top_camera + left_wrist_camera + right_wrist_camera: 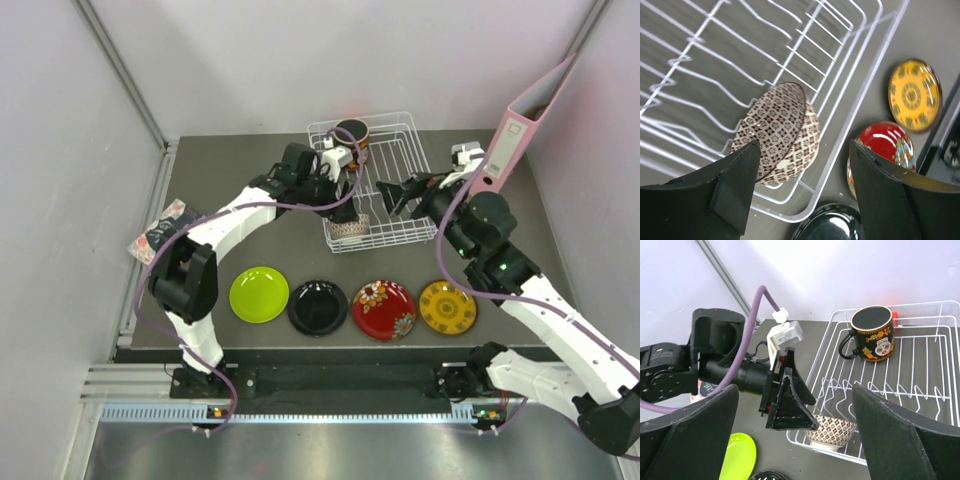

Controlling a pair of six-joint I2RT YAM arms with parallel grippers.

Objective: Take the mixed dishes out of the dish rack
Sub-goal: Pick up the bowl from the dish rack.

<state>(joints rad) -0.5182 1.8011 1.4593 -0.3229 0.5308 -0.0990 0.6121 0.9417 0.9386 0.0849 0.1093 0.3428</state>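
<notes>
Left wrist view: fingers [737,192] partly hide bowl [782,127]

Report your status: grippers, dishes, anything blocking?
Left gripper open over bowl. Right gripper open over dish rack. Mug also inside; four plates on table. No obstruction seen.

black plate [832,224] cut off, bowl [349,229] partly hidden
</notes>
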